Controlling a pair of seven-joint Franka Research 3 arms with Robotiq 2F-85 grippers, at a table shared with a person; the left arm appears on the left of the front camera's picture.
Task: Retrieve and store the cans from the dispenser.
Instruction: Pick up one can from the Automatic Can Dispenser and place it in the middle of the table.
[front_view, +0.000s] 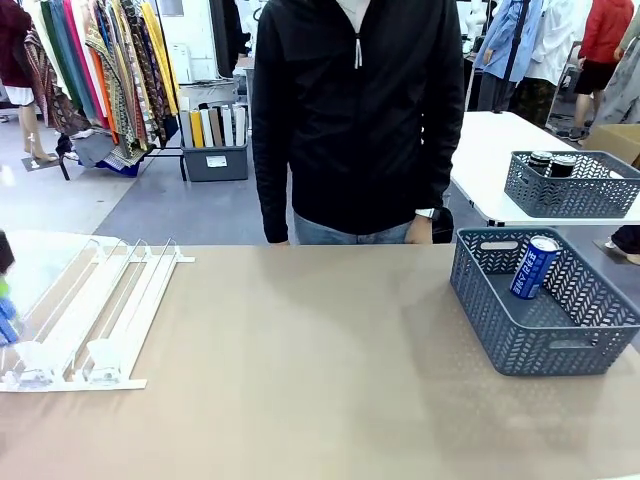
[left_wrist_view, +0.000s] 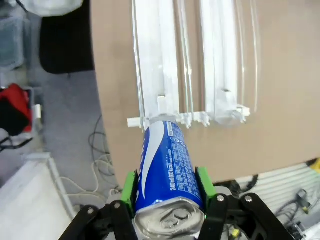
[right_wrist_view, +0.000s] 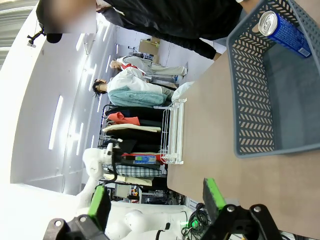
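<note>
Left gripper (left_wrist_view: 167, 192): jaws clamped on a blue can (left_wrist_view: 167, 172), green pads against both sides, silver top toward the wrist camera. The can is held in the air, above and clear of the front end of the dispenser (left_wrist_view: 165, 60). In the front view this gripper is cut off at the 9 o'clock edge, only a dark and blue-green sliver showing.

Right gripper (right_wrist_view: 155, 200): jaws wide, nothing between the pads (right_wrist_view: 214, 196). Its fingers are cropped at the bottom of its wrist view.

Dispenser (front_view: 95, 310): lies at 8 o'clock on the table (front_view: 300, 380), its left lanes partly cut by the frame. The lanes visible hold no cans.

Basket (front_view: 545, 345): at 3 o'clock near the table's right edge. One blue can (front_view: 534, 267) leans tilted against its far wall.

A second basket (front_view: 570, 195) on another table at 2 o'clock holds two dark cans (front_view: 552, 163), only their tops visible.

A person (front_view: 355, 120) stands at 12 o'clock against the far edge. The table's centre is bare between dispenser and basket.
</note>
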